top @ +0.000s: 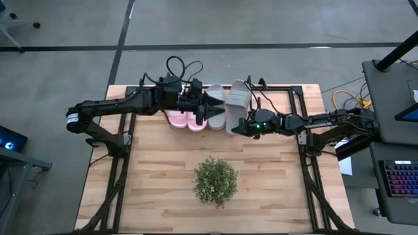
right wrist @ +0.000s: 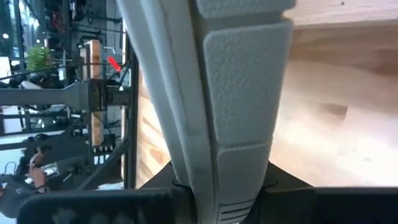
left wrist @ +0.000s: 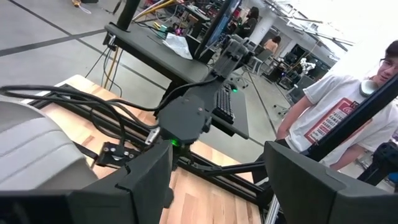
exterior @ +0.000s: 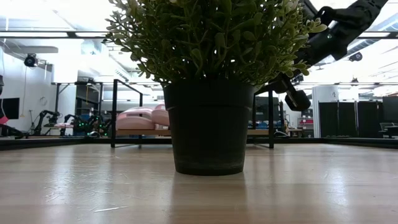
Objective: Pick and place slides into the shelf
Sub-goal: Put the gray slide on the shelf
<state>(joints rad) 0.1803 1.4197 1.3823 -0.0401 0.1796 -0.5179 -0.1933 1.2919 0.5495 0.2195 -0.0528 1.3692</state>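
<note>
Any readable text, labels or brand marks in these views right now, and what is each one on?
None can be read.
White lettering on the right arm, high view: too small to read.
Red and white print on a person's white T-shirt, left wrist view: blurred, unreadable.
Grey slide held in the right gripper: textured panels only, no lettering.
</note>
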